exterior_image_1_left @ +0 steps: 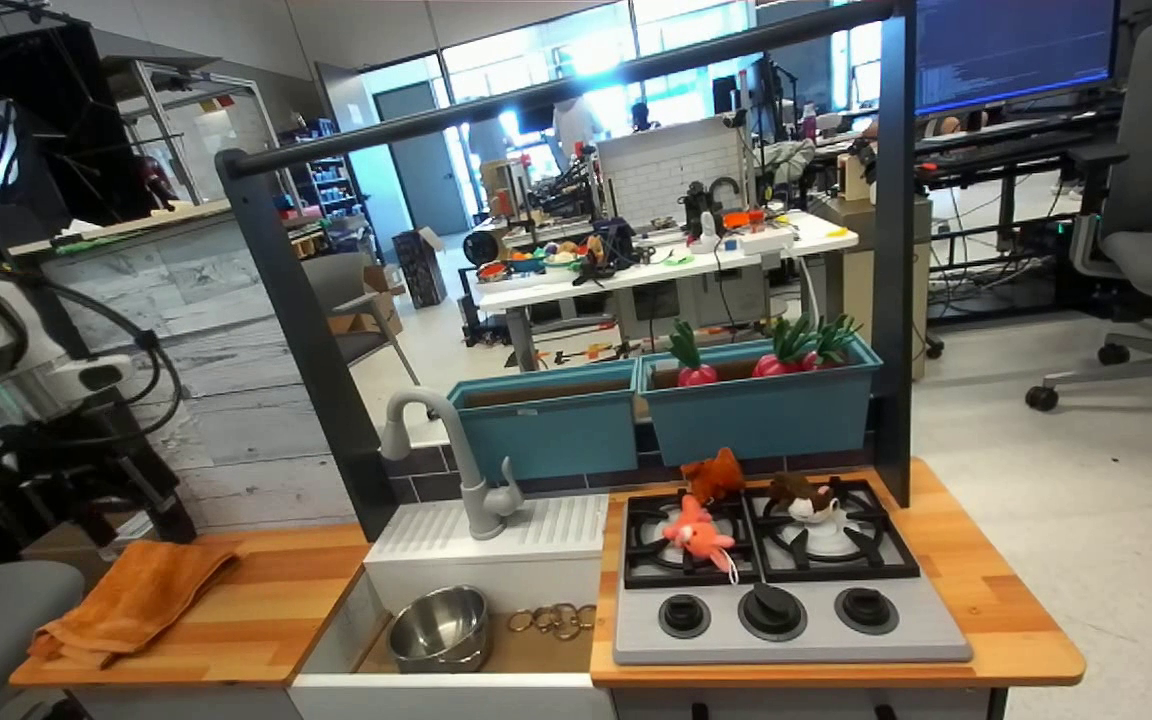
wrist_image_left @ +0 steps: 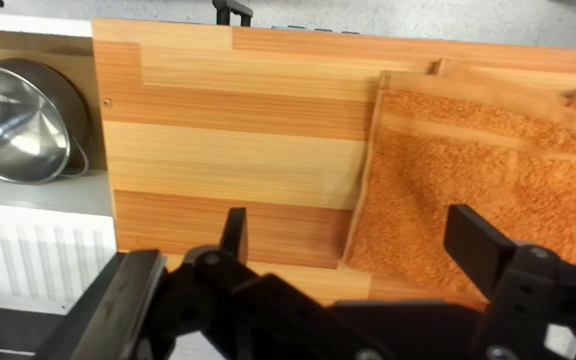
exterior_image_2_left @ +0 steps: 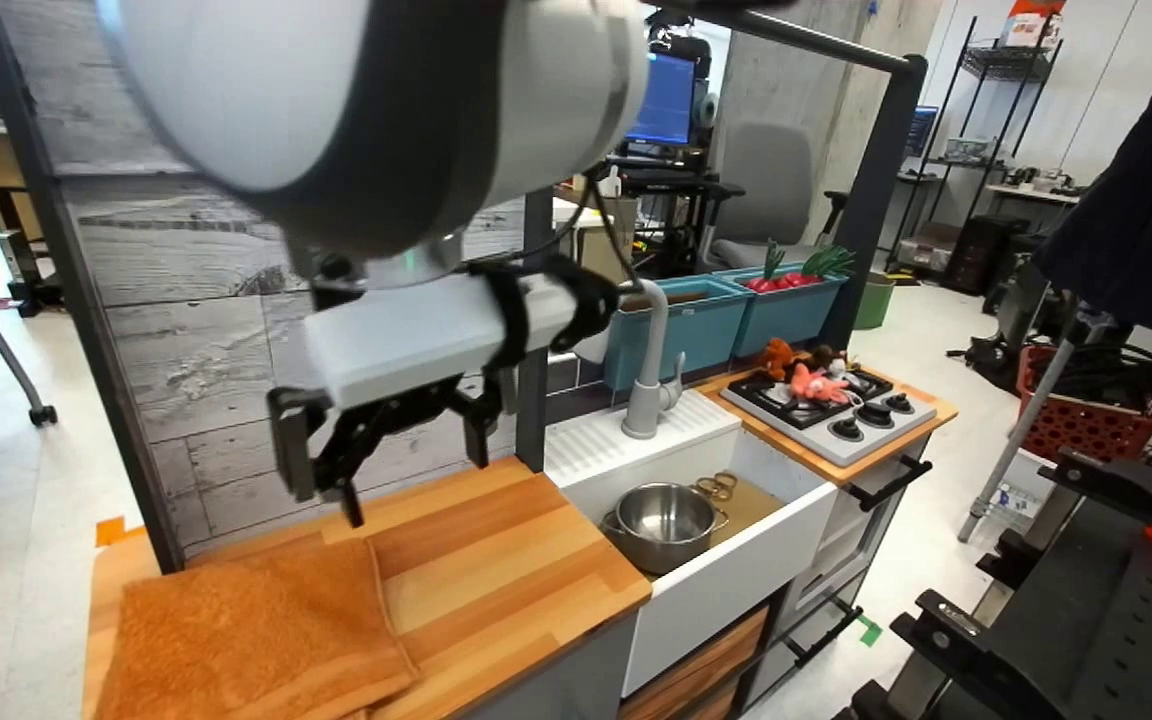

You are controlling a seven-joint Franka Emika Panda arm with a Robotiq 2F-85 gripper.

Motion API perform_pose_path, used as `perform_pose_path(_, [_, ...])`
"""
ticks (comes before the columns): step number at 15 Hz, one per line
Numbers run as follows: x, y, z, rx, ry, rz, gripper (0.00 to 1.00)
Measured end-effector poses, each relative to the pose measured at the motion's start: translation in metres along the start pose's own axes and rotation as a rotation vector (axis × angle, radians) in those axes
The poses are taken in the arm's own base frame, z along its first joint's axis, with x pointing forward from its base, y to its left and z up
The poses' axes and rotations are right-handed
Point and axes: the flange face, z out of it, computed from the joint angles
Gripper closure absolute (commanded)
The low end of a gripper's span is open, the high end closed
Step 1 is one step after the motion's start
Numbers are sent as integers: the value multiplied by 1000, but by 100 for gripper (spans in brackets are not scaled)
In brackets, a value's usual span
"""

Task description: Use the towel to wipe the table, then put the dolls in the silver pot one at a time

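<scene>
The orange towel (wrist_image_left: 468, 175) lies folded on the outer end of the wooden table (wrist_image_left: 238, 160); it also shows in both exterior views. My gripper (wrist_image_left: 348, 210) hangs above the table and towel, its fingers wide apart with nothing between them. In an exterior view the gripper (exterior_image_2_left: 386, 470) is clearly raised off the surface. Inside the sink basin rests the silver pot (exterior_image_1_left: 441, 630), tilted. Three dolls are grouped on and behind the stove burners: a coral-pink one (exterior_image_1_left: 698, 535), a rust-orange one (exterior_image_1_left: 714, 475) and a brown-and-white one (exterior_image_1_left: 806, 497).
Between table and stove (exterior_image_1_left: 786, 620) sits the white sink (exterior_image_2_left: 736, 600) with a tall grey faucet (exterior_image_1_left: 476, 490). Metal rings (exterior_image_1_left: 556, 620) lie beside the pot. Two teal planters (exterior_image_1_left: 546, 420) stand behind, under a dark overhead bar (exterior_image_1_left: 576, 85). A whitewashed panel (exterior_image_2_left: 186, 320) borders the table.
</scene>
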Motion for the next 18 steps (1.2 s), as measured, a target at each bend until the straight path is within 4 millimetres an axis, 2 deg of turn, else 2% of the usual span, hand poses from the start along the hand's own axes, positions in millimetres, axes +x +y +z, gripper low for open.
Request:
perform_pose_path(3, [5,77,-15,91,-51,126,0])
perform_pose_path(4, [4,105,-16,118,-71,173,0])
perform_pose_path(5, [5,125,-16,122,-75,187,0])
perform_pose_path(6, [7,132,-15,121,-75,195,0])
perform_pose_path(7, [7,129,-14,121,-76,191,0])
perform_pose_path(10, [1,103,-14,120,-79,167,0])
perform_pose_path(13, [1,100,-14,119,-79,166,0])
perform_pose_path(16, [3,109,-13,113,-76,177,0])
perform_pose_path(18, [11,134,-12,99,-50,212,0])
